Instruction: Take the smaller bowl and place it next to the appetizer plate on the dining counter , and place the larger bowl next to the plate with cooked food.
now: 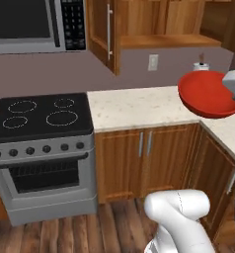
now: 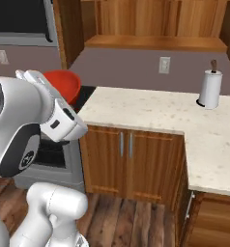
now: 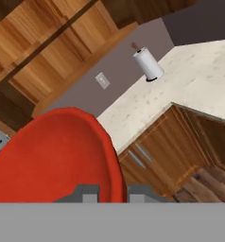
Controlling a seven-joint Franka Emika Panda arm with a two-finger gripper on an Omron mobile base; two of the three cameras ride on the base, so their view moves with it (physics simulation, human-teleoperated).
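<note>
1. Speckled beige surface (image 2: 155, 113) wrapping the corner, wooden cabinets (image 1: 144, 158) below, open shelf above, plank floor.
2. Stove (image 1: 40, 133) left of it, microwave (image 1: 38, 24) cut off at top.
3. Smaller bowl (image 1: 208, 94) held tilted in the air above the surface's corner, partly hidden by arm in right base view.
4. Hand (image 3: 112, 191) clamped on bowl rim, fingertips barely visible.
5. Paper towel roll (image 2: 210, 89) upright near wall.

arm (image 2: 25, 125): glossy white rounded shells | joints: dark | marking: small, perhaps a logo
</note>
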